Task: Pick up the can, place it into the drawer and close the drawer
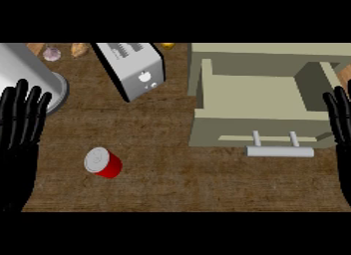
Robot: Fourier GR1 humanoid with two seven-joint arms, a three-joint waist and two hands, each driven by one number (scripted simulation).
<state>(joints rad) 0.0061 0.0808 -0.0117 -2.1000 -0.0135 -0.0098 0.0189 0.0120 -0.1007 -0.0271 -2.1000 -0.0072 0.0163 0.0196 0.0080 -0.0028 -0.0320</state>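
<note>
A red can with a silver top stands on the wooden counter, left of centre and toward the front. The beige drawer is pulled open at the right, its inside bare, with a pale bar handle on its front. My left hand rests open at the view's left edge, fingers up, a short way left of the can. At the right edge my right hand rests open beside the drawer's right wall. Neither hand touches anything.
A silver toaster lies at an angle behind the can. A large grey cylinder stands at the back left. Small items, among them a pinkish one, sit along the back edge.
</note>
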